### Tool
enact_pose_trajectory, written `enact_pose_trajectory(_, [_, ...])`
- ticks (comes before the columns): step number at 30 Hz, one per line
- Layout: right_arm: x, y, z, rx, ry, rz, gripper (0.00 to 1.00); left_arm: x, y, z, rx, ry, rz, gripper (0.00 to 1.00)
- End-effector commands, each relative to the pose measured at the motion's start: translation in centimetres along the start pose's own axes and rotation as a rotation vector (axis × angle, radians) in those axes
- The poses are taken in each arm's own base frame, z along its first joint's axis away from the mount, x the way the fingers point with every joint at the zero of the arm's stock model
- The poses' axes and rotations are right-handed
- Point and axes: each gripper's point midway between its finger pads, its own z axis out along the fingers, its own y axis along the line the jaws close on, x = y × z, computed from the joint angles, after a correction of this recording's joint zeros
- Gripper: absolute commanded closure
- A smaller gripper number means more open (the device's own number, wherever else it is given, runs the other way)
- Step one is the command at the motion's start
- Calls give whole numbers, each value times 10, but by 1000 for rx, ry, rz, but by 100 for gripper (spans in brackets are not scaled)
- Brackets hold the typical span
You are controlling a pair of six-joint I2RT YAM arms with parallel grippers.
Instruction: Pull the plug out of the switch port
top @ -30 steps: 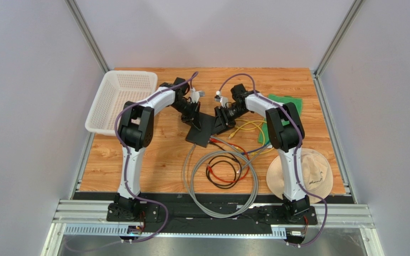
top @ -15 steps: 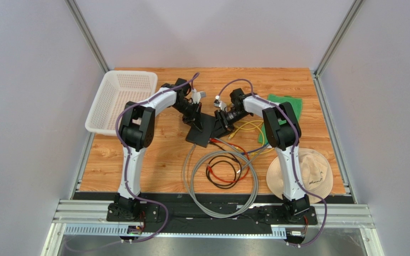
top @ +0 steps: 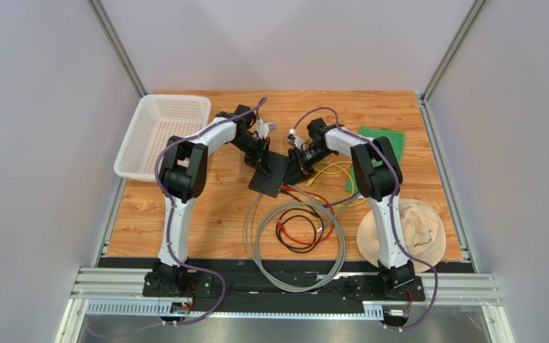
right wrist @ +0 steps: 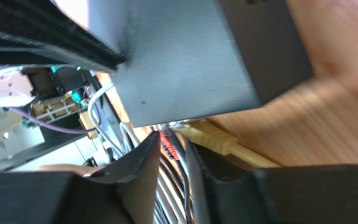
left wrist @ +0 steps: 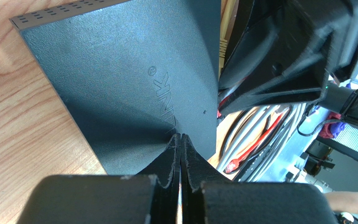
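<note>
The switch [top: 271, 179] is a flat matte-black box on the wooden table; it fills the left wrist view [left wrist: 120, 79] and the top of the right wrist view [right wrist: 190, 51]. My left gripper [top: 262, 163] is shut and empty, its tips [left wrist: 181, 136] resting on the switch's top. My right gripper [top: 299, 166] is at the switch's port edge, its jaws [right wrist: 175, 142] a little apart around a red plug [right wrist: 168, 145] and a black cable. A yellow plug [right wrist: 210, 134] lies loose on the table just right of the fingers.
Grey, black, red and yellow cables [top: 299, 229] coil on the table in front of the switch. A white basket [top: 161, 132] stands at the far left. A green cloth [top: 390, 139] lies at the far right and a beige hat [top: 403, 232] at the near right.
My right gripper has moved a little toward the front, closer to the switch's port edge. The left gripper stays on the switch.
</note>
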Motion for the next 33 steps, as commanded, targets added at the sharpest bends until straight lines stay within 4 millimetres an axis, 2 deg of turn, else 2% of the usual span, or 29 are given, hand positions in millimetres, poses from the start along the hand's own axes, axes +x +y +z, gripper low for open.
enact_pose_trajectory(1, [5, -58, 21, 301, 21, -11, 68, 9, 13, 16, -50, 35, 17, 100])
enact_pose_trajectory(10, [6, -61, 21, 403, 38, -20, 77, 9, 13, 17, -51, 35, 19, 100])
enact_pose_trajectory(14, [6, -62, 20, 427, 41, -17, 88, 8, 14, 17, -54, 34, 20, 100])
enact_pose_trajectory(21, [15, -66, 16, 421, 78, -19, 100, 8, 14, 17, -59, 34, 20, 100])
enact_pose_trajectory(25, [20, -68, 11, 429, 89, -10, 100, 9, 15, 17, -65, 36, 21, 100])
enact_pose_trajectory(29, [23, -68, -4, 420, 71, 20, 100, 9, 15, 17, -69, 37, 25, 100])
enact_pose_trajectory(33, [37, -68, -18, 412, 117, 16, 100, 10, 17, 18, -75, 41, 28, 100])
